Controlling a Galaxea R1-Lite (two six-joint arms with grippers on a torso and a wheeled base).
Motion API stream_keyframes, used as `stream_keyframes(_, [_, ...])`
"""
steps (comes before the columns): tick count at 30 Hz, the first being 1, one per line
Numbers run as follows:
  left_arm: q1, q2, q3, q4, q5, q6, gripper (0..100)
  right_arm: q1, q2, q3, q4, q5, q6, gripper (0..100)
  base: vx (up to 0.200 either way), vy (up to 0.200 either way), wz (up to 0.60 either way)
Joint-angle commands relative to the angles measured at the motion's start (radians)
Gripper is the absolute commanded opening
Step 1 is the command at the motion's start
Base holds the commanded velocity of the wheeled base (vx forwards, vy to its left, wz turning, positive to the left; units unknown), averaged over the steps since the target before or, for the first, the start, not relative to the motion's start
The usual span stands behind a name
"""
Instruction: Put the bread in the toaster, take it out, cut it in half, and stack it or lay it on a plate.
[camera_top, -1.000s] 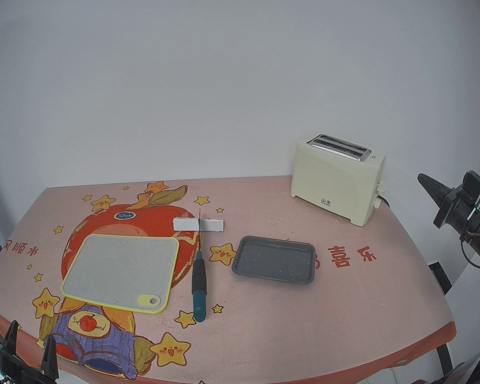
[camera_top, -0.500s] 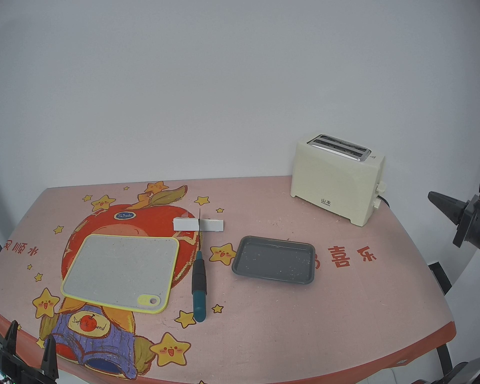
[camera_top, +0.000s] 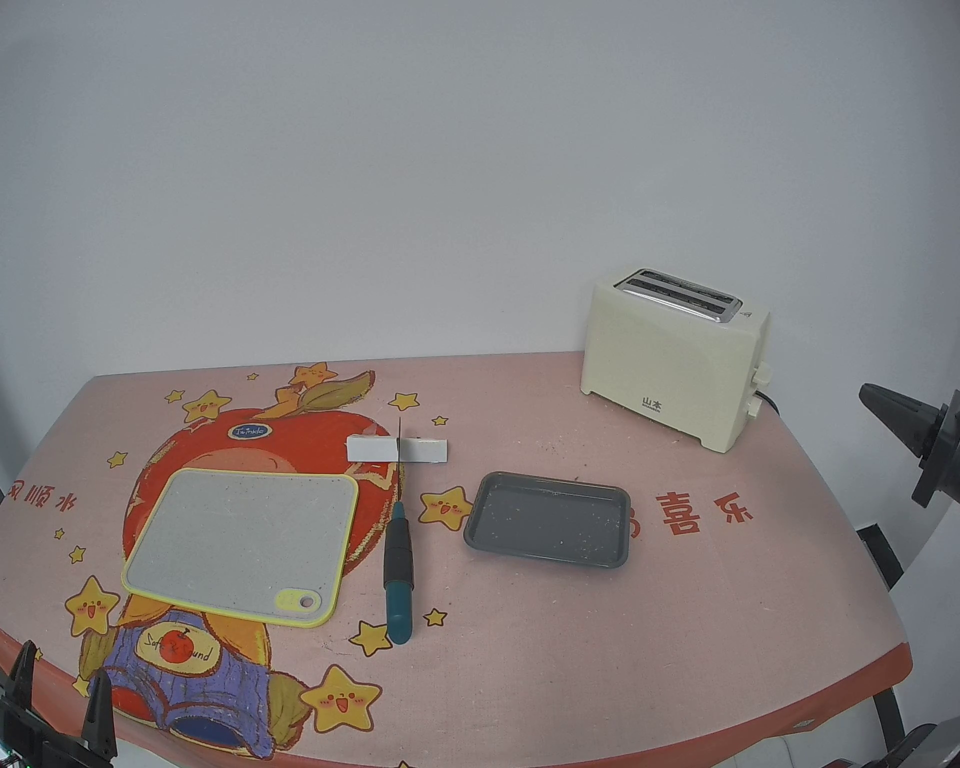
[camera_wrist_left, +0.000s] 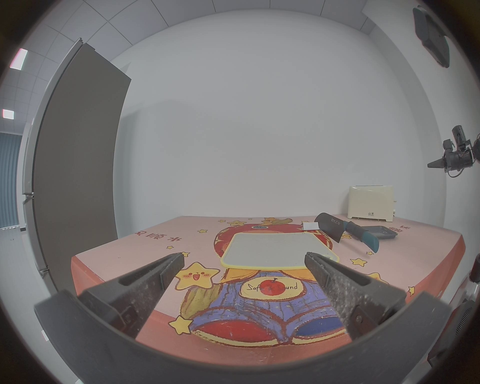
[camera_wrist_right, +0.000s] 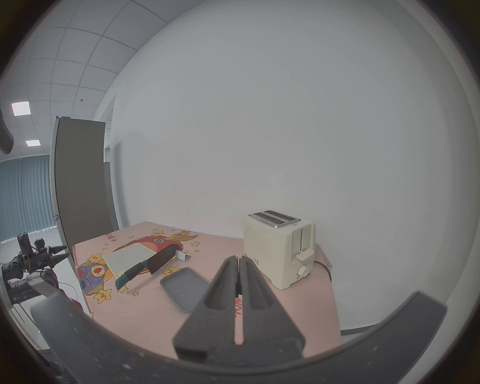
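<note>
Both hover beyond the table edge; left fingers spread apart; right fingers pressed together.

Holds the left gripper low at the near left, level and pointing forward; spreads its two dark fingers wide apart, tips well clear of each other; holds the right gripper far out at the right, raised well above the left one, roughly level, tips aimed inward toward the left side; presses its fingers flat together along their whole length, leaving only a thin seam between the pads.
</note>
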Motion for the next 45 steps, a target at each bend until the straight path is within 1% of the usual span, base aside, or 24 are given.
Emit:
stream_keyframes(1, [0.0,-0.016,0.018,-0.001,0.0,0.0,100,0.03,0.002,0.006,-0.001,-0.002,-0.001,0,0.0,0.0,0.0])
stream_keyframes(7, [0.0,-0.016,0.018,-0.001,0.0,0.0,100,0.042,0.008,0.008,-0.001,-0.002,0.005,0,0.0,0.0,0.0])
stream_keyframes(13, [0.0,-0.016,0.018,-0.001,0.0,0.0,100,0.049,0.025,0.061,-0.001,0.001,-0.001,0,0.0,0.0,0.0])
stream_keyframes(16, [0.0,-0.016,0.018,-0.001,0.0,0.0,100,0.052,0.029,0.068,0.001,0.001,-0.001,0,0.0,0.0,0.0])
stream_keyframes(22, [0.0,-0.016,0.018,-0.001,0.0,0.0,100,0.039,0.126,0.061,-0.013,0.0,0.01,0,0.0,0.0,0.0])
stream_keyframes(25, [0.0,-0.016,0.018,-0.001,0.0,0.0,100,0.016,0.18,0.071,-0.059,0.0,0.008,0,0.0,0.0,0.0])
stream_keyframes(28, [0.0,-0.016,0.018,-0.001,0.0,0.0,100,0.013,0.25,0.094,-0.128,0.0,0.002,0,0.0,0.0,0.0])
stream_keyframes(30, [0.0,-0.016,0.018,-0.001,0.0,0.0,100,-0.005,0.306,0.098,-0.185,0.0,0.002,0,0.0,0.0,0.0])
stream_keyframes(34, [0.0,-0.016,0.018,-0.001,0.0,0.0,100,-0.031,0.342,0.109,-0.266,-0.002,0.0,0,0.0,0.0,0.0])
stream_keyframes(36, [0.0,-0.016,0.018,-0.001,0.0,0.0,100,-0.034,0.35,0.109,-0.28,-0.006,-0.001,0,0.0,0.0,0.0])
stream_keyframes(37, [0.0,-0.016,0.018,-0.001,0.0,0.0,100,-0.036,0.364,0.103,-0.294,-0.028,-0.001,0,0.0,0.0,0.0])
stream_keyframes(38, [0.0,-0.016,0.018,-0.001,0.0,0.0,100,-0.036,0.382,0.098,-0.303,-0.071,-0.001,0,0.0,0.0,0.0])
stream_keyframes(40, [0.0,-0.016,0.018,-0.001,0.0,0.0,100,-0.036,0.414,0.097,-0.321,-0.14,-0.001,0,0.0,0.0,0.0])
stream_keyframes(42, [0.0,-0.016,0.018,-0.001,0.0,0.0,100,-0.036,0.441,0.101,-0.353,-0.167,-0.004,0,0.0,0.0,0.0])
stream_keyframes(45, [0.0,-0.016,0.018,-0.001,0.0,0.0,100,-0.036,0.468,0.104,-0.404,-0.175,-0.003,0,0.0,0.0,0.0])
